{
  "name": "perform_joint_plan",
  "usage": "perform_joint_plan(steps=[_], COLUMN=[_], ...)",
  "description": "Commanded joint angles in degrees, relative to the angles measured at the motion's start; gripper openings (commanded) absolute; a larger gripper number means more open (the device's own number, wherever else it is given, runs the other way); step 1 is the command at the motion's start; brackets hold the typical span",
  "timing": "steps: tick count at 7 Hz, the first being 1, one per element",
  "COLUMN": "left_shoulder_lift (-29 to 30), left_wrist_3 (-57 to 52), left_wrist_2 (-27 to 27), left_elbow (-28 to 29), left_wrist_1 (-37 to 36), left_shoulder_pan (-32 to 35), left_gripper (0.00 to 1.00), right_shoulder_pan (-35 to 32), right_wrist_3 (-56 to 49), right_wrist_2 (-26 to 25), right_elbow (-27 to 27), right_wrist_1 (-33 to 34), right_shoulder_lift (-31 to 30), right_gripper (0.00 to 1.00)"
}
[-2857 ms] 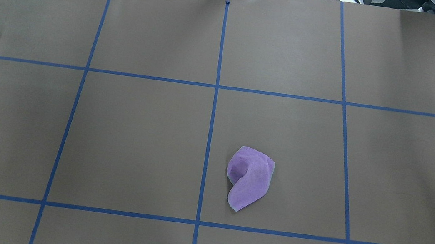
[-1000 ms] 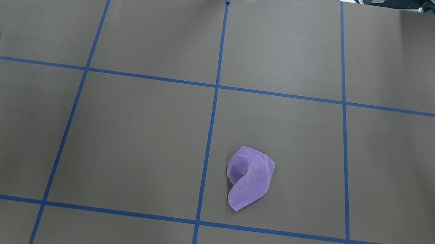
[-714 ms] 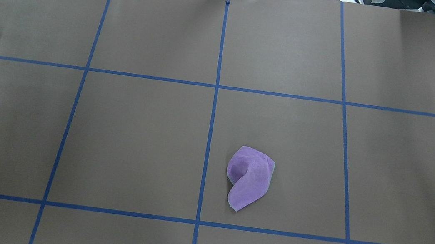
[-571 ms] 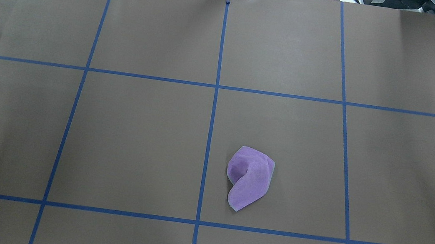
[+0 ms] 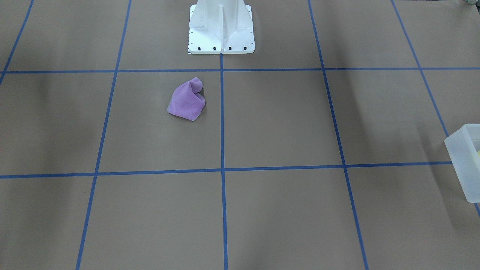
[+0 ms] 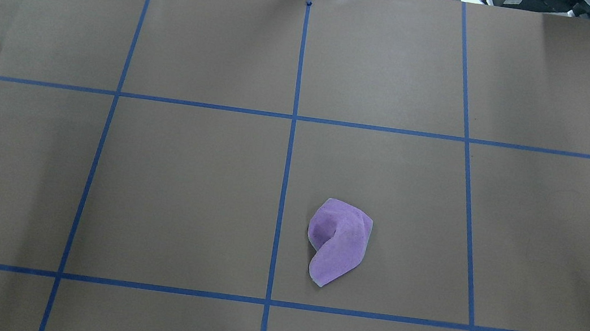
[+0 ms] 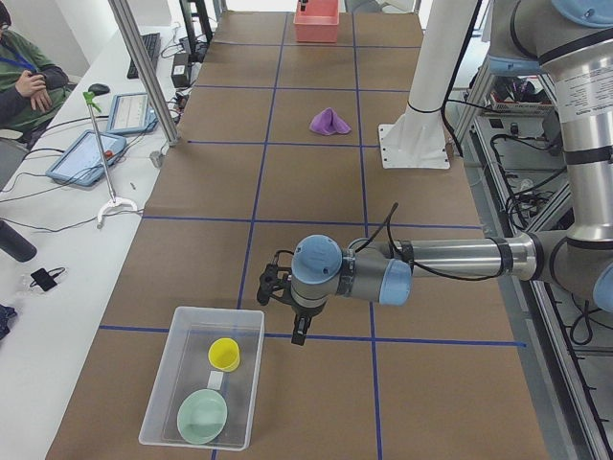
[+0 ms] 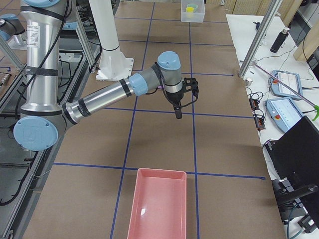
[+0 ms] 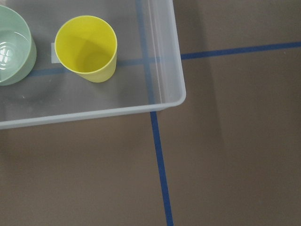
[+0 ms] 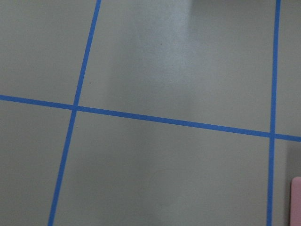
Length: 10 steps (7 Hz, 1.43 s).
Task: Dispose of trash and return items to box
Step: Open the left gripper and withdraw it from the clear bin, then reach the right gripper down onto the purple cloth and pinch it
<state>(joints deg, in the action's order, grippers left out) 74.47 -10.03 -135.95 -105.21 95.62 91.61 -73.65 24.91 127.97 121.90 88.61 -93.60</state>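
Tabletop (image 6: 184, 185): matt brown paper, faintly rippled, gridded with blue tape (image 6: 288, 159) of low sheen. Cloth (image 6: 339, 242): purple, soft napped fabric, matt. Box (image 9: 169, 70): frosted translucent plastic, smooth walls. Cup (image 9: 87, 47): yellow plastic, smooth, satin. Bowl (image 9: 11, 52): pale green, glossy, with highlights. Pink bin (image 8: 159, 209): glossy plastic. Robot base (image 5: 221, 26): white-painted metal.

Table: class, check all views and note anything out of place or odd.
A crumpled purple cloth lies alone on the table, far from the box holding the upright yellow cup and green bowl. Nothing looks spilled or broken.
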Motion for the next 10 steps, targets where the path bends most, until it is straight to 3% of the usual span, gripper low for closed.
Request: perform_joint_plan(steps=[1, 5, 7, 8, 10], left_shoulder_lift=[1.11, 1.12, 0.34, 0.15, 0.15], left_wrist_3=[-5.79, -4.82, -5.0, -5.26, -5.17], left_wrist_2=[6.04, 5.35, 5.26, 5.35, 5.26], left_elbow=[-5.79, -5.09, -5.01, -4.57, -2.2], left_wrist_1=[-11.05, -10.46, -10.19, -8.97, -6.77], left_shoulder_pan=[3.48, 3.49, 3.67, 3.67, 3.67], left_gripper=[0.99, 0.99, 0.99, 0.99, 0.99], right_shoulder_pan=[10.14, 37.89, 48.37, 53.21, 57.46], right_wrist_3=[15.53, 48.93, 56.18, 57.86, 58.23], right_wrist_2=[-6.13, -27.54, -37.22, -41.45, -45.25], right_elbow=[0.44, 0.44, -0.26, -0.87, -4.19], right_wrist_1=[0.07, 1.47, 13.38, 13.6, 13.69], right_shoulder_lift=[6.38, 21.59, 30.11, 30.32, 32.5], right_gripper=[1.0, 1.0, 1.0, 1.0, 1.0])
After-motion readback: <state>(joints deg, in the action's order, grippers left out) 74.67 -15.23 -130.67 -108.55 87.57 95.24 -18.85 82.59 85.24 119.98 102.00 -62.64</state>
